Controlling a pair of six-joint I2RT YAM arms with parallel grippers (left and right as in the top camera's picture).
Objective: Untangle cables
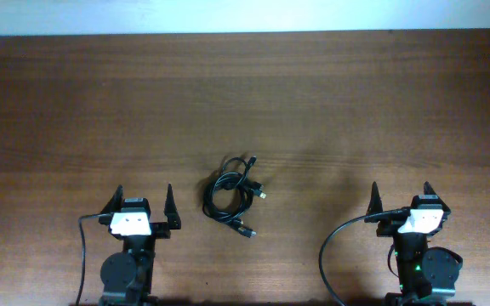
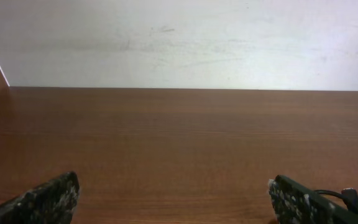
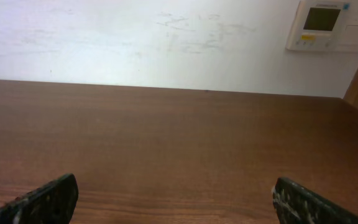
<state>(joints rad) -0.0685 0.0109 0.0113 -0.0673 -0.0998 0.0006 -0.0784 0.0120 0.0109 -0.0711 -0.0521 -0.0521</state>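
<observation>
**Wooden table before a pale wall: untangling not yet begun**

Brown table [image 1: 245,85]; the cables [image 1: 232,194], 1 knotted black bundle, lie toward its near edge, between the 2 arms, nearer the left one; left gripper [image 1: 143,194] and right gripper [image 1: 401,191] gape wide, empty, clear of the bundle; step, as judged: the approach; next, 1 gripper pins a loop while the other draws a plug end free.

Top-down view of a brown wooden table [image 1: 245,93]. A tangle of thin black cables [image 1: 232,194] lies near its middle. The left gripper [image 1: 144,190] and right gripper [image 1: 401,187] flank it, jaws spread wide, neither touching the cables.
</observation>
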